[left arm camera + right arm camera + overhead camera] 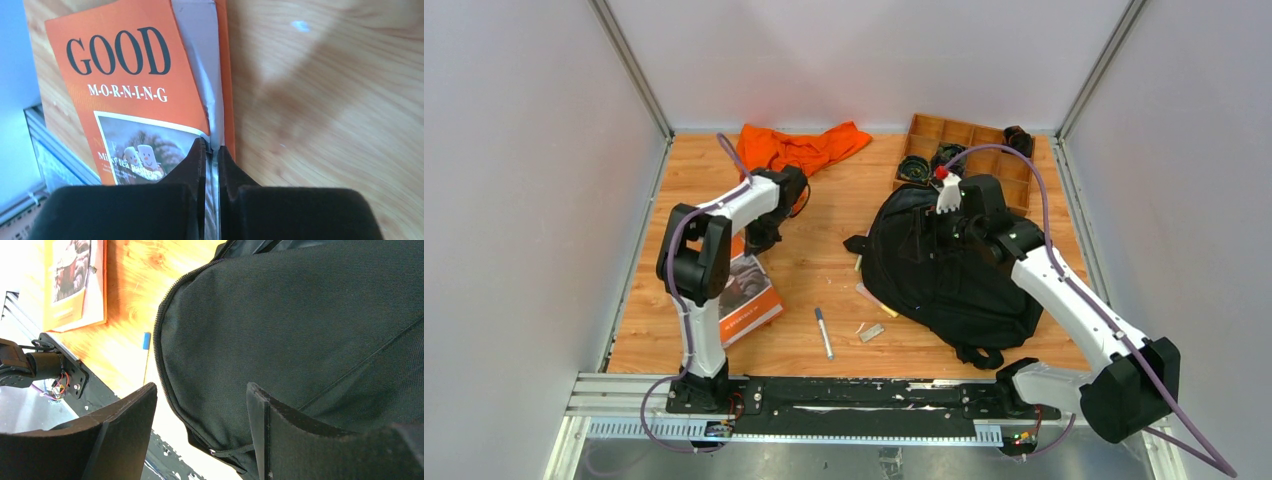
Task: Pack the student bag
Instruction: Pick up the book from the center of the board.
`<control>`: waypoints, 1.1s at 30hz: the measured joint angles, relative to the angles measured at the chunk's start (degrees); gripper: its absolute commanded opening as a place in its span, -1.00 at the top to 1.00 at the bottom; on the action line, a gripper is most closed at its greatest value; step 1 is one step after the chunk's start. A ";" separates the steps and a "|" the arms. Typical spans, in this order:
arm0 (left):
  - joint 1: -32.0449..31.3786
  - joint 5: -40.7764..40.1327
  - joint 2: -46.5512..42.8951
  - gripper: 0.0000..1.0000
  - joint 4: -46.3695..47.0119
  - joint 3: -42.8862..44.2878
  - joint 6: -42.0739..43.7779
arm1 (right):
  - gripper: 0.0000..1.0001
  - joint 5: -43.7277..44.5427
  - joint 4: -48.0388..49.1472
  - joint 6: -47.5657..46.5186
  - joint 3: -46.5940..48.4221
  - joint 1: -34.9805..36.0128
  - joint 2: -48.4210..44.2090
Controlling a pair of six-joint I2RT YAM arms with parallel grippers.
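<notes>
The student bag [944, 265] lay flat on the right half of the wooden surface [824, 200], its straps toward the near edge and its top toward the wooden compartment tray [969, 140]. The right tool [948, 196] hung over the bag's upper part with its fingers well apart and nothing between them. From its own wrist I saw mostly black fabric [300, 330] and a zipper line below, and I could not tell whether any pocket was open.

Across the surface, the left tool [211, 150] was clamped tight on the edge of an orange "GOOD MORNING" booklet [125, 75] [744, 290], which lay near the left arm's base. A marker [824, 332] lay between booklet and bag, and an orange cloth [799, 148] was bunched at the far edge.

To my eye the step in hand was fetching the booklet. Next it would need lifting clear and carrying right, while the right tool found the zipper and held a mouth open. With so thin an edge grip, the booklet might sag or slip.
</notes>
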 measured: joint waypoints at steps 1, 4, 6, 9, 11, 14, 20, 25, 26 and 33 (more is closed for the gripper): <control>-0.98 0.20 0.00 1.00 0.15 1.11 1.14 | -0.39 -0.02 0.00 0.00 0.00 0.00 0.13; -4.39 0.74 0.00 1.00 1.31 4.33 4.20 | -0.39 -0.11 0.00 0.02 0.00 0.00 0.50; -6.27 0.90 0.00 1.00 2.08 5.51 5.81 | -0.39 -0.11 0.00 0.02 0.00 0.00 0.50; -9.29 0.90 -0.13 1.00 3.37 5.97 8.92 | -0.39 -0.11 0.00 0.02 0.00 0.00 0.50; -10.86 1.03 -0.66 1.00 4.24 5.81 10.97 | -0.39 -0.09 0.00 0.02 0.00 0.00 0.50; -13.14 1.79 -3.04 1.00 6.60 4.87 14.36 | -0.39 -0.11 0.00 0.02 0.00 0.00 0.70; -14.91 6.75 -12.52 1.00 12.61 0.42 20.55 | -0.42 -0.09 0.00 0.02 0.00 0.00 1.20; -14.78 11.56 -19.93 1.00 17.90 -4.44 25.09 | -0.52 0.04 -0.04 0.15 0.09 0.00 1.07; -14.80 12.48 -21.03 1.00 18.86 -5.22 25.70 | -0.53 0.26 -0.09 0.26 0.22 0.00 0.92; -14.82 17.27 -24.70 1.00 22.47 -7.87 28.30 | -0.52 1.84 1.20 3.54 2.75 0.00 -2.47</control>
